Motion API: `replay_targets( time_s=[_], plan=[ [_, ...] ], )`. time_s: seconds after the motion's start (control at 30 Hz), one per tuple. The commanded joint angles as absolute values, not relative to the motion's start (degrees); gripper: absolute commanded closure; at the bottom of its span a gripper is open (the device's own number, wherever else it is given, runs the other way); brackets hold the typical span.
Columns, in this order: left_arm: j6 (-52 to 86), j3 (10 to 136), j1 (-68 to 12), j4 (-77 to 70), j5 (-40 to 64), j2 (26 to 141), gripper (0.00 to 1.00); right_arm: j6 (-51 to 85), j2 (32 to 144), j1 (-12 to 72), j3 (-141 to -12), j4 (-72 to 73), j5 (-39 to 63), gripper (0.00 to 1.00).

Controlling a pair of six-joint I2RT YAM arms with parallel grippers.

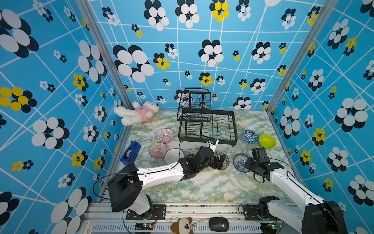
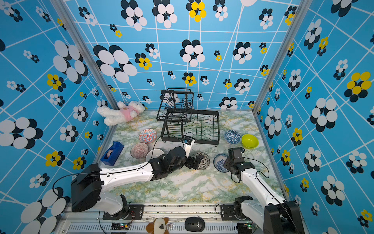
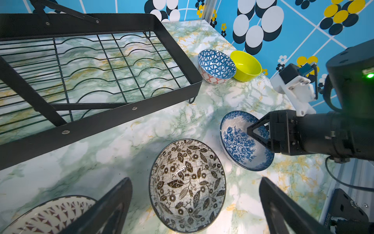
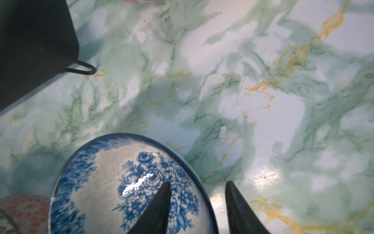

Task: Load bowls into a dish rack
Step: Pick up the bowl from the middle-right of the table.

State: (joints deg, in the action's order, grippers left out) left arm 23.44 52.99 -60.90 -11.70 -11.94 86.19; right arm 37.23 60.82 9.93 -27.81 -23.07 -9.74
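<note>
Since every bowl (image 1: 173,156) sits on the table (image 1: 202,186) beside the empty rack (image 1: 235,127) mid-frame, nothing is loaded; left claw (image 3: 195,180) gapes over the leafy bowl (image 3: 188,202), right claw (image 4: 197,183) straddles the rim of the flowered bowl (image 4: 113,182), unclamped.

Front strip of surface (image 1: 202,188) free; dish rack (image 1: 220,125) blocks back middle; bowls (image 1: 165,135) crowd both sides; left arm (image 1: 162,174) crosses centre.

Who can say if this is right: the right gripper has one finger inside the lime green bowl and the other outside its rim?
Wrong bowl. The right wrist view shows the right gripper with one finger inside the blue floral bowl and the other outside its rim; the lime green bowl sits apart, untouched, in a top view.
</note>
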Motion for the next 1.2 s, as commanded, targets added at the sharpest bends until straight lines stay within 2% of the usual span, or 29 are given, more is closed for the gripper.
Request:
replay_targets(
  time_s=[0.0,0.23,0.4,0.6,0.87,1.17],
  plan=[
    [25.58,53.11,-61.35,-14.17,-10.99,86.42,0.01,38.61,61.52,9.54,-26.73,-20.45,-9.06,0.62],
    [26.72,54.29,-61.33,-14.77,-9.22,88.41,0.01,38.49,61.88,9.58,-26.22,-17.50,-7.77,0.81],
    [26.19,56.52,-61.35,-13.81,-8.40,88.95,0.01,36.33,59.19,9.58,-27.25,-18.63,-8.81,1.00],
    [26.37,59.19,-61.36,-13.13,-8.36,89.60,0.01,32.59,52.55,9.58,-31.66,-21.60,-11.07,1.00],
    [26.29,66.19,-61.35,-10.79,-12.37,90.81,0.01,28.85,51.08,10.47,-38.66,-16.79,-12.25,1.00],
    [34.95,71.85,-60.18,-10.08,-11.14,95.06,0.03,24.77,53.37,19.05,-42.05,-7.79,-20.04,1.00]
  ],
)
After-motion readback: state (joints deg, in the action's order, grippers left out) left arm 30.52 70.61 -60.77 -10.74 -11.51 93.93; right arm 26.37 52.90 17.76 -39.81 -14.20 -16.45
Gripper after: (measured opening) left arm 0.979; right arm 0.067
